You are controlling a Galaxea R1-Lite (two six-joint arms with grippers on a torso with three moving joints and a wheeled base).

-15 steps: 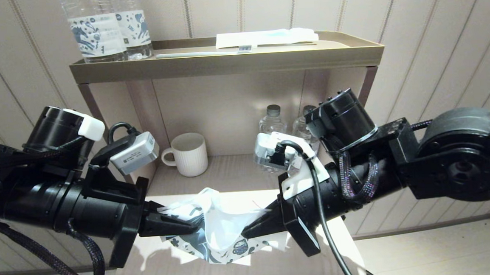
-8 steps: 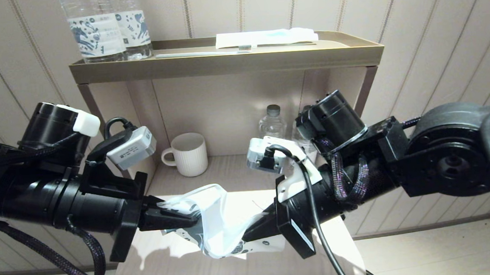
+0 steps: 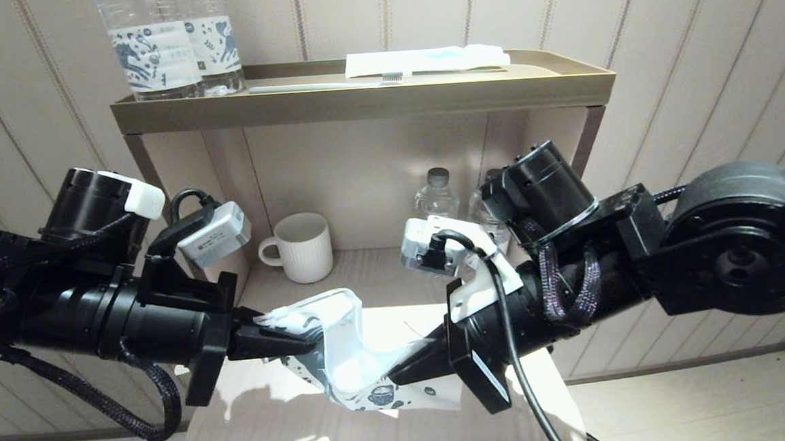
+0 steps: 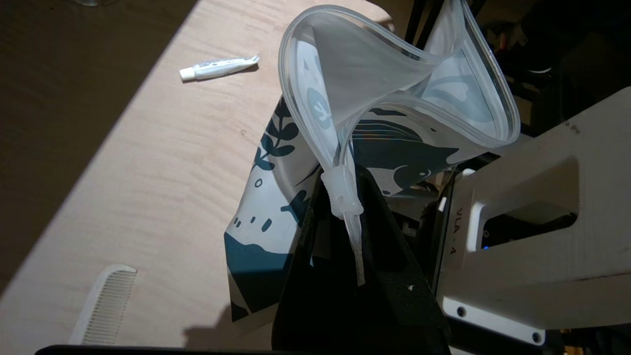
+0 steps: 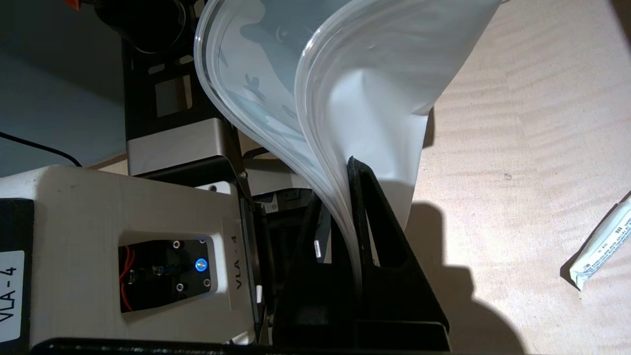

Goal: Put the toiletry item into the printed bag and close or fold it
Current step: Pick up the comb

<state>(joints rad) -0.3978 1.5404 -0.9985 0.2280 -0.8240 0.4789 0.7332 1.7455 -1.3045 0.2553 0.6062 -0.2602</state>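
Note:
The printed bag [image 3: 350,363], white with dark blue motifs, hangs just above the table between both grippers, its mouth bowed open upward. My left gripper [image 3: 308,340] is shut on one end of the bag's zip strip, just behind the clear slider [image 4: 340,192]. My right gripper [image 3: 401,370] is shut on the opposite end of the strip [image 5: 345,197]. The toiletry item, a white comb [image 4: 106,303], lies flat on the table outside the bag, on the left gripper's side. My left arm hides it in the head view.
A small white tube [image 4: 219,67] lies on the pale wooden table [image 3: 275,425]. Behind stands a shelf with a ribbed mug [image 3: 302,246] and small bottles [image 3: 437,194]. Its top tray [image 3: 358,103] carries water bottles [image 3: 150,51] and a toothbrush [image 3: 323,85].
The bag's mouth has bowed into a wider open loop between the grippers. My left gripper has moved a little. Both keep their hold.

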